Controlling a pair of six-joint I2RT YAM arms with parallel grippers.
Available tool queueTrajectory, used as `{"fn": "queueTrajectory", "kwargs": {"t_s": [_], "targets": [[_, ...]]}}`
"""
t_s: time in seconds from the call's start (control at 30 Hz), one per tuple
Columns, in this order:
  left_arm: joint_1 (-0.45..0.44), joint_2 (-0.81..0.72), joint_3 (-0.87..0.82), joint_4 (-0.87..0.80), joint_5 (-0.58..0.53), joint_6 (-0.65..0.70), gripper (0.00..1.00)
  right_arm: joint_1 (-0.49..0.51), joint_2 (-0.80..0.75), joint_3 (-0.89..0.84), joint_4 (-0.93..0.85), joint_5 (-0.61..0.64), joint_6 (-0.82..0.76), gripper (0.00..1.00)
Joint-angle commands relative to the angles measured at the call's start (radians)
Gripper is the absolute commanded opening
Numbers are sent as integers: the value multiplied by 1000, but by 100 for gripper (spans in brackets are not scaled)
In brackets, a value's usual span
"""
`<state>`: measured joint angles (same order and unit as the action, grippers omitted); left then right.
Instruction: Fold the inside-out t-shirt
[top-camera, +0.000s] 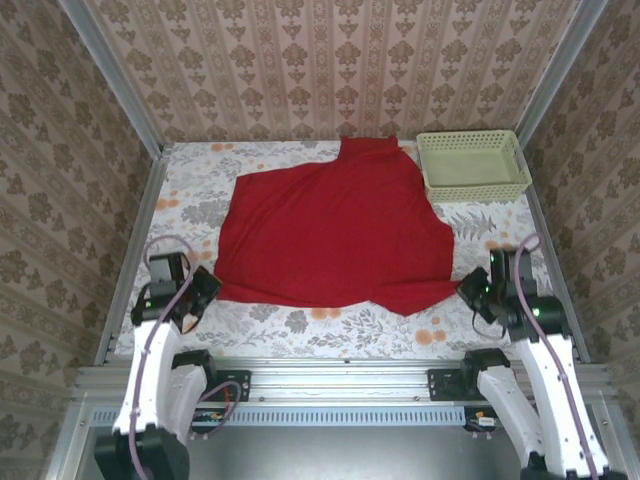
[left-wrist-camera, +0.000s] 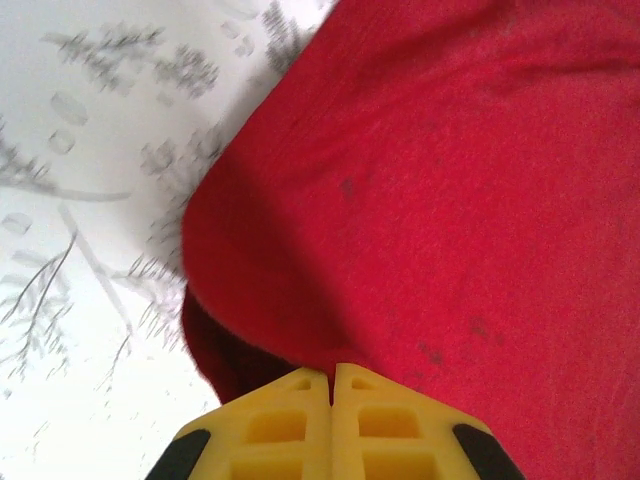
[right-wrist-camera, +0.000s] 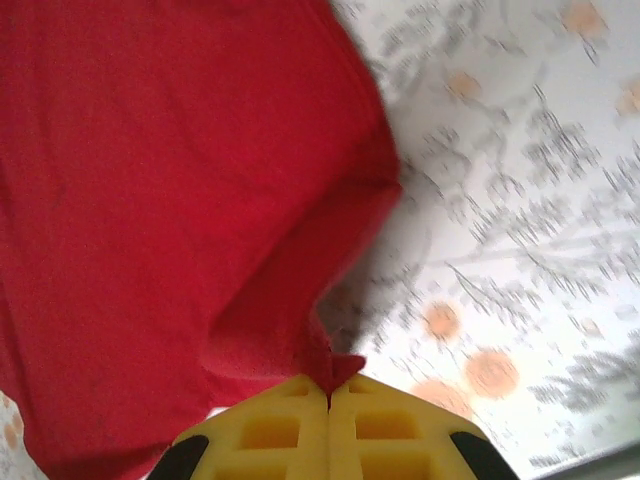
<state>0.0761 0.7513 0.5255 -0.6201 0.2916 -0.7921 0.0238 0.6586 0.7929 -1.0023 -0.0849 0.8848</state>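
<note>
Nearest the top camera stand the left arm (top-camera: 150, 385) and the right arm (top-camera: 548, 385), bolted to a metal rail (top-camera: 340, 382) at the near edge. Beyond them spreads the table (top-camera: 190, 190), covered in a pale flowered pattern.

Most of its middle is taken by the inside-out t-shirt (top-camera: 335, 230), a plain red cloth spread fairly flat. One narrow part reaches toward the far edge, and the near hem runs between the two arms. Its far right edge lies just beside a pale green slotted basket (top-camera: 478, 190) in the far right corner.

The left gripper (top-camera: 205, 287) sits at the shirt's near left corner, and the right gripper (top-camera: 468, 290) at the near right corner.

From the left wrist, the left gripper (left-wrist-camera: 331, 378) has its yellow fingers (left-wrist-camera: 275, 420) pressed together with no gap, and the red cloth (left-wrist-camera: 440, 200) meets them at the tips, its edge curling up off the table above a shadow. From the right wrist, the right gripper (right-wrist-camera: 329, 385) is likewise closed tight, and a ridge of the shirt (right-wrist-camera: 150, 200) runs down into the seam between its fingertips (right-wrist-camera: 385, 425), pinched there.
</note>
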Motion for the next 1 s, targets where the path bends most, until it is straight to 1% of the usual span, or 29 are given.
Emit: {"fn": "queueTrajectory", "kwargs": {"t_s": [0.0,0.1,0.23,0.47,0.57,0.67,0.7,0.73,0.77,0.83,0.87,0.9,0.97], "targets": [[-19,113,93,148,-5,48,3,1,137,90,180,39,-72,0],[-22,219,157,183,-28,63,3,6,294,192,254,41,-105,0],[-20,347,232,233,-53,83,5,17,496,351,307,66,-139,0],[1,541,343,299,-66,99,8,59,782,558,366,95,-174,0],[8,627,387,337,-42,107,11,69,891,645,377,101,-188,0],[11,733,448,347,-7,125,20,71,995,736,377,97,-205,0],[12,768,469,350,10,132,28,71,1029,766,378,92,-219,4],[13,803,495,332,23,143,37,70,1062,802,368,88,-233,14],[14,829,521,302,24,150,47,72,1088,836,341,100,-248,31],[15,840,540,261,18,158,60,73,1105,868,299,127,-274,51],[13,823,538,239,12,163,64,74,1093,860,285,141,-285,57],[7,798,528,224,2,169,66,78,1073,837,283,151,-295,62],[-24,711,487,195,-45,187,69,100,1011,759,279,178,-325,66]]}}
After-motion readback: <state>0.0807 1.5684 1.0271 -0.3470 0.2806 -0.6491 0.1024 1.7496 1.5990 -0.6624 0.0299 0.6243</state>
